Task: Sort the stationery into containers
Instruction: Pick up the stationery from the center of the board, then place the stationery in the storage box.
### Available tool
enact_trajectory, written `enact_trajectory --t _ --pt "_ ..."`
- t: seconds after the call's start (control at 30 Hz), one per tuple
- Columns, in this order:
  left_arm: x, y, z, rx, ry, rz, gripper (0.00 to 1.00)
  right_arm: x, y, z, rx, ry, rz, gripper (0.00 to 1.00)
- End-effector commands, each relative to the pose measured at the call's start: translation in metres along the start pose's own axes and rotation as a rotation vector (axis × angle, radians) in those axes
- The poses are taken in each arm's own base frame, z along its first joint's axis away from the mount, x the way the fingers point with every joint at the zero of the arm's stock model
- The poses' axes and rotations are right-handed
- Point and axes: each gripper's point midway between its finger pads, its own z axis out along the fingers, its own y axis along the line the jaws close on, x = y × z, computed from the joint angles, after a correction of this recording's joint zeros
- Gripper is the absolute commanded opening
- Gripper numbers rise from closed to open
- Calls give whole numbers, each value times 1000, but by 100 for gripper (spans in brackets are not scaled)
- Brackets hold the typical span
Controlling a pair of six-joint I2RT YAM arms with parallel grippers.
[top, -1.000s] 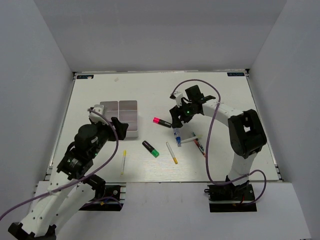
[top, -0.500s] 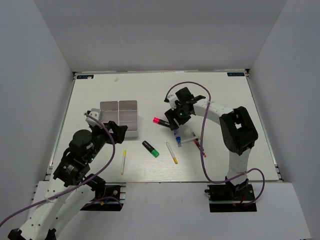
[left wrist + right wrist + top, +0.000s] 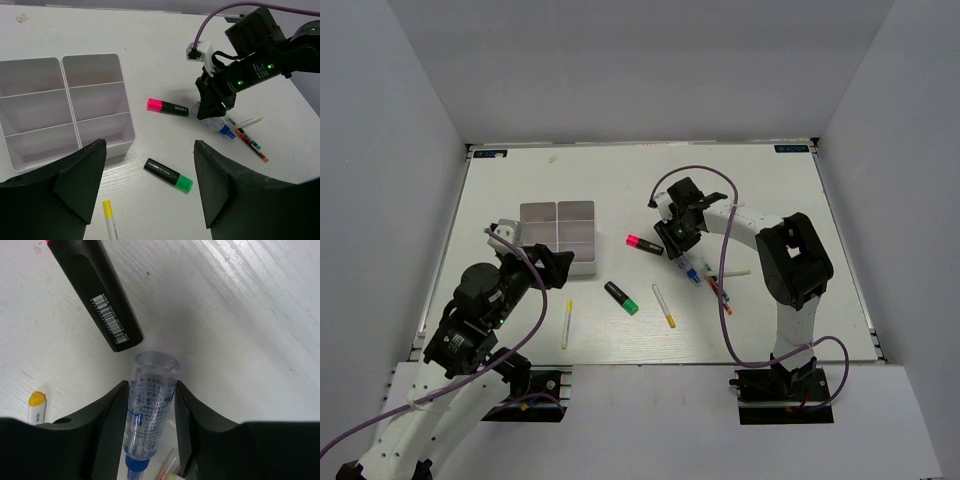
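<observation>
Marker (image 3: pixel 150 390) looks light, rigid, slick; right fingers (image 3: pixel 110 430) pinch its clear barrel mid-length, best hold there. Left fingers (image 3: pixel 75 185) wide, empty.

The right end effector (image 3: pixel 150 407), now lower, closes on the white-blue marker (image 3: pixel 151 385), which turns diagonal; the white pen (image 3: pixel 735 272) shifts right.

The white-blue marker (image 3: pixel 150 405) runs off the right wrist view's bottom edge, its blue end barely showing. Up-left of the marker, the black highlighter (image 3: pixel 97 295) is cut by the top edge, only a sliver of pink visible. Left of the marker, a yellow-tipped pen (image 3: pixel 36 407) disappears behind the right gripper (image 3: pixel 150 386).
</observation>
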Motion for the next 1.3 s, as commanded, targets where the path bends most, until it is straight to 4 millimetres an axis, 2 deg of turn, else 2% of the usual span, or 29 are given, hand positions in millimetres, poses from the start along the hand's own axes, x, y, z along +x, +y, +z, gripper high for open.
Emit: enact_trajectory --t 0.0,0.03,0.13,0.17,0.3,0.37,0.4,0.43,0.5,0.6,0.63,0.7,0.73,0.77,0.8,0.83,0.87,0.9,0.97,1.0,1.03,1.07,1.1,1.13,1.17,1.2,1.23,1.27 --pt "4 0 -2 12 5 12 81 10 1 -2 -3 42 -22 28" --pt "4 0 -2 12 5 12 81 3 4 -10 -18 18 -36 20" --pt "4 0 -2 12 5 12 81 -18 18 -31 -87 -59 -85 9" --pt "4 2 -2 4 3 10 81 -25 22 -41 -106 -86 -105 0" --pt "5 4 0 -8 9 11 81 -57 51 -77 -239 -212 -211 0" --pt "5 4 0 -8 9 11 81 -69 58 -87 -257 -250 -251 0" --pt "5 4 0 -8 9 11 81 -86 61 -100 -267 -299 -282 0" --pt "5 4 0 -8 9 11 81 -92 64 -104 -274 -315 -308 0" --pt "6 8 -1 -29 12 11 81 -115 73 -121 -293 -388 -372 0" --pt "7 12 -1 -50 15 12 81 -134 98 -133 -370 -461 -474 0" --pt "4 11 -3 -46 2 10 81 -150 106 -146 -383 -514 -515 0" --pt "0 12 -7 -49 -20 8 81 -155 121 -146 -457 -545 -602 0" --pt "-7 10 -11 -38 -55 5 81 -167 130 -160 -484 -603 -667 0" --pt "-10 9 -13 -34 -68 3 81 -172 133 -161 -491 -620 -688 0" --pt "-13 11 -16 -39 -86 1 81 -176 143 -153 -518 -626 -711 0" --pt "-16 10 -19 -35 -99 0 81 -191 149 -166 -516 -676 -751 0" --pt "-19 11 -23 -38 -127 -3 81 -192 158 -162 -559 -683 -777 0" --pt "-21 11 -25 -34 -140 -5 81 -203 166 -170 -562 -717 -802 0" --pt "-24 12 -28 -38 -165 2 81 -220 178 -169 -577 -755 -838 0" --pt "-29 11 -31 -31 -188 -1 81 -223 186 -168 -588 -768 -864 0" --pt "-29 12 -31 -32 -188 10 81 -225 191 -158 -602 -764 -865 0" --pt "-30 11 -33 -29 -197 9 81 -237 197 -165 -598 -821 -892 0" --pt "-34 9 -35 -16 -213 18 81 -238 205 -170 -630 -844 -916 0" --pt "-34 9 -35 -15 -213 18 81 -238 211 -154 -658 -830 -915 0" --pt "-38 8 -38 -9 -233 16 82 -253 216 -168 -653 -892 -945 0" --pt "-38 7 -38 0 -230 26 82 -256 222 -168 -667 -899 -943 0" --pt "-39 6 -41 3 -242 25 82 -262 228 -158 -676 -906 -951 0" --pt "-42 6 -44 8 -257 23 82 -267 234 -164 -684 -940 -971 0"
